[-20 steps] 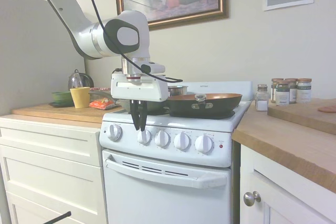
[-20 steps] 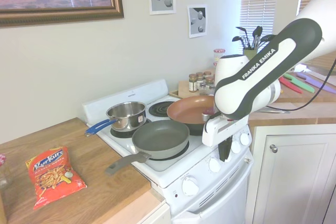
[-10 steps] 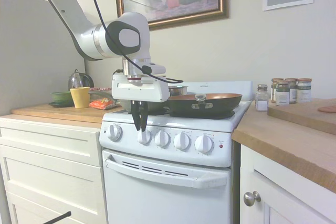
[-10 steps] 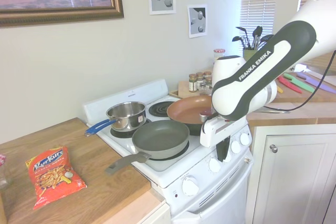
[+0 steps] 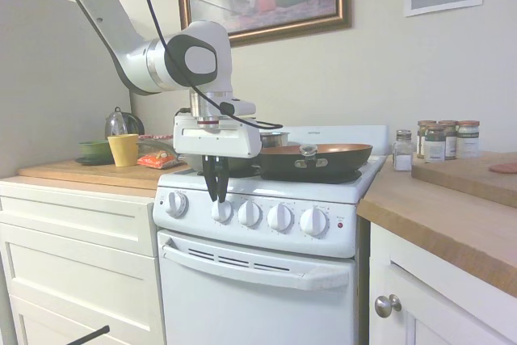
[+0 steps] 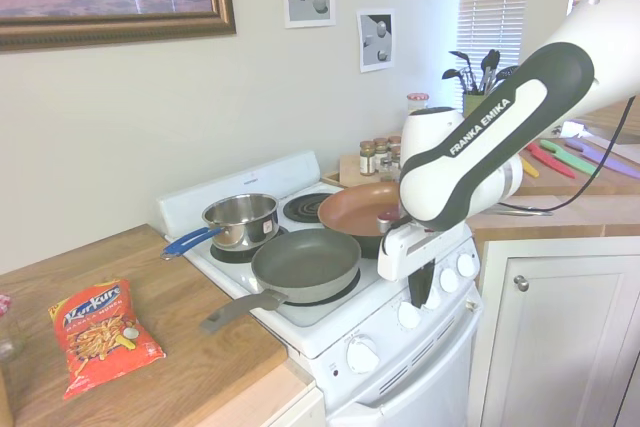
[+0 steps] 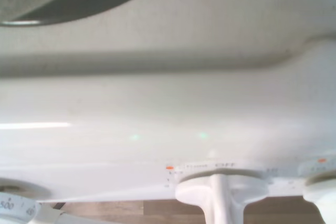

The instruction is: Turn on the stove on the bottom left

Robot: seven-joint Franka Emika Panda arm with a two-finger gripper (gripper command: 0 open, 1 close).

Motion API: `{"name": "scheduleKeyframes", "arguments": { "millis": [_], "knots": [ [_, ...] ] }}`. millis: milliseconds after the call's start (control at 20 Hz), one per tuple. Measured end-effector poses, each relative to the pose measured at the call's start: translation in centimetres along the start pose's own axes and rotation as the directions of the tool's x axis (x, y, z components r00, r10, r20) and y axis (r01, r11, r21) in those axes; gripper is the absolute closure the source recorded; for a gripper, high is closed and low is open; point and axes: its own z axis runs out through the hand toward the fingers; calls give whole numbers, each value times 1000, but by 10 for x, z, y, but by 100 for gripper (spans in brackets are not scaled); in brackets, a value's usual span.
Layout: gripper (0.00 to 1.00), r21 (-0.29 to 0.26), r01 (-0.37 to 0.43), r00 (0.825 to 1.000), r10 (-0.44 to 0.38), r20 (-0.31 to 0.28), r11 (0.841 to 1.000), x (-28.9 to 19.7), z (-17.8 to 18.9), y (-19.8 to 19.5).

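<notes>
Here, stove [image 5: 266, 272]: white freestanding range between the wooden desk [image 5: 89, 174] at its 9 o'clock and a second wooden desk [image 5: 452, 216] at 3 o'clock; five round white knobs [image 5: 279, 217] in a row across the front panel, a small red light [image 5: 340, 225] at the row's 3 o'clock end, a slotted oven door with a bar handle [image 5: 258, 268] below.
Hand [image 5: 216, 197]: pointing straight down over the second knob [image 5: 221, 211] from the 9 o'clock end; the two dark fingers stand close together, nearly closed, tips at the knob's top, holding nothing that can be made out.
On the burners: copper-coloured frying pan [image 6: 362, 207], grey frying pan [image 6: 305, 265], steel saucepan [image 6: 241, 220] with a blue handle.
Around: yellow cup [image 5: 123, 149], snack bag [image 6: 98, 332], spice jars [image 5: 446, 140].
Wrist view: a ribbed knob seen close, blurred print beside it.
</notes>
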Motion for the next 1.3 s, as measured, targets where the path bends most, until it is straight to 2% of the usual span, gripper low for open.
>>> {"name": "scheduleKeyframes", "arguments": {
  "millis": [800, 1300],
  "knots": [
    [100, -14, -5, 1000, 5, -1, 1000, 18, 9, -8],
    [100, -22, 4, 1000, -4, -1, 1000, 11, 9, -15]
  ]
}}
